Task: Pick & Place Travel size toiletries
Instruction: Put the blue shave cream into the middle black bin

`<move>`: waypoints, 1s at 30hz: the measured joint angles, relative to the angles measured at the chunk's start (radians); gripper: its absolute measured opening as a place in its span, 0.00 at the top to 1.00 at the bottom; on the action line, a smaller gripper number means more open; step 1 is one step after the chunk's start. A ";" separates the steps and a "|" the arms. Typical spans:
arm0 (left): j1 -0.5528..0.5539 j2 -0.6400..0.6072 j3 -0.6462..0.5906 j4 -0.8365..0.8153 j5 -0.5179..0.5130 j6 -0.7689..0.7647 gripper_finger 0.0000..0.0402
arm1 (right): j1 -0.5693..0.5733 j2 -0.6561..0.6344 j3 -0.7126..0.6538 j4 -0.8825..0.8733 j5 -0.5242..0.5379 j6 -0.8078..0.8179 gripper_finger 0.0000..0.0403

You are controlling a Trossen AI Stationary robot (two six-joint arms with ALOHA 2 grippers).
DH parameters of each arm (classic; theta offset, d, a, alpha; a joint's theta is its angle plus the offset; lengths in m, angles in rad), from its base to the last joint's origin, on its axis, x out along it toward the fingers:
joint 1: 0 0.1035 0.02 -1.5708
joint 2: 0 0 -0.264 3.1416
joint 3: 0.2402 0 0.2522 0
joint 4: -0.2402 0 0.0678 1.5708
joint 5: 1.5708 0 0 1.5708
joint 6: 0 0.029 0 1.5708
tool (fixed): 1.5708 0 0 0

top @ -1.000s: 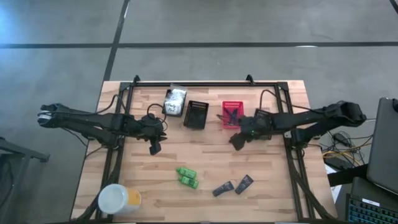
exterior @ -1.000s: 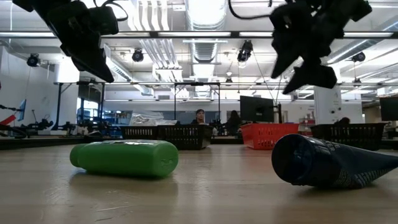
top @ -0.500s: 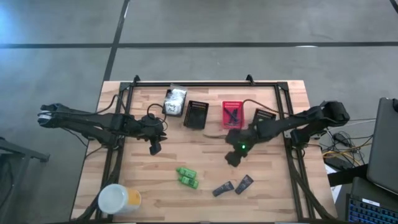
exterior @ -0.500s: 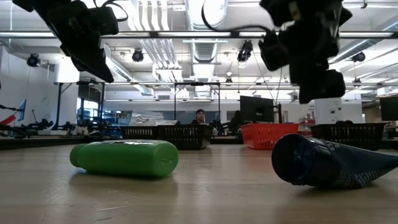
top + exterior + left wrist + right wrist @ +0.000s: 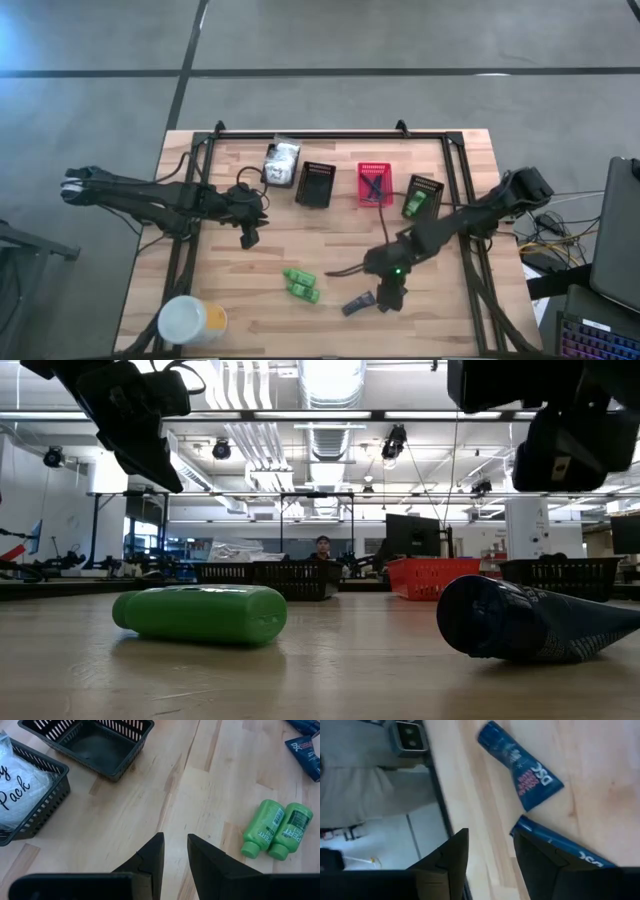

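Note:
Two dark blue tubes (image 5: 358, 303) (image 5: 396, 291) lie flat near the table's near edge; both show in the right wrist view (image 5: 520, 762) (image 5: 562, 849). My right gripper (image 5: 388, 296) hangs open and empty above them, clear of the table in the low view (image 5: 570, 440). Two green bottles (image 5: 300, 285) lie side by side on the wood and also show in the left wrist view (image 5: 277, 830). My left gripper (image 5: 248, 238) hovers at the table's left middle, slightly open and empty (image 5: 175, 847).
Along the far side stand a black basket with white packets (image 5: 282, 163), an empty black basket (image 5: 315, 185), a red basket with dark razors (image 5: 375, 185) and a black basket holding a green pack (image 5: 421, 198). A white-and-yellow tub (image 5: 190, 322) stands at the near left corner.
My right gripper has gone from beside the red basket toward the table's near edge and now stands above the two dark tubes. The tubes and green bottles have not moved.

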 joint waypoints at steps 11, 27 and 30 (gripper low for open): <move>0.000 0.003 -0.001 0.000 0.000 0.013 0.78 | 0.122 0.114 0.032 0.005 -0.077 -0.292 0.68; 0.000 0.003 -0.002 0.001 0.000 0.004 0.78 | 0.147 0.209 0.153 -0.167 -0.072 -0.476 0.84; 0.000 0.003 -0.002 0.001 0.000 0.003 0.78 | 0.145 0.187 0.155 -0.175 -0.049 -0.501 0.86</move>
